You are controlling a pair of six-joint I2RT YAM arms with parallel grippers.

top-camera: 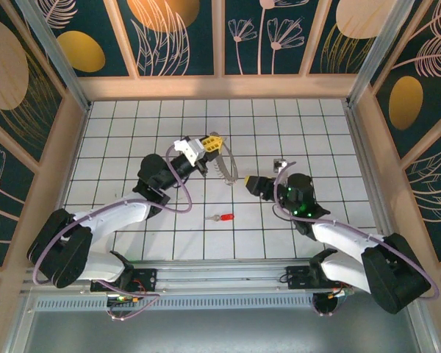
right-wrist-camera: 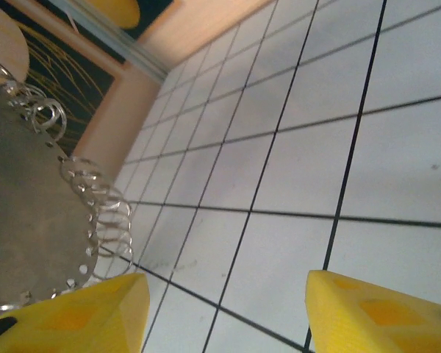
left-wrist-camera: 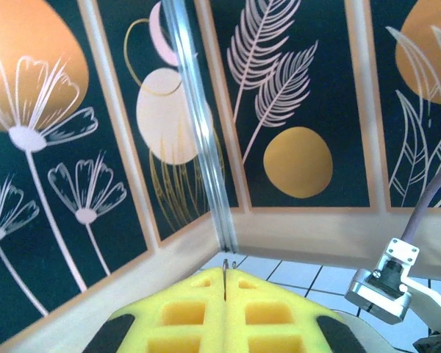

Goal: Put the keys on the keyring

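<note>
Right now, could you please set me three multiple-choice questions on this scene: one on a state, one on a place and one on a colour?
1. How is the left claw?
A. Wide open.
B. Shut on the keyring.
C. Shut on a cloth.

2. Where is the key?
A. Flat on the table, between the two arms.
B. Threaded on the keyring.
C. In the left claw.

3. What colour is the key's head?
A. Blue.
B. Green.
C. Red.

Answers:
1 B: in the left wrist view the yellow pads meet on a thin metal edge, and from above the keyring hangs from that claw.
2 A: the key lies on the tiles, apart from both claws.
3 C: its head shows red in the top view.
</note>
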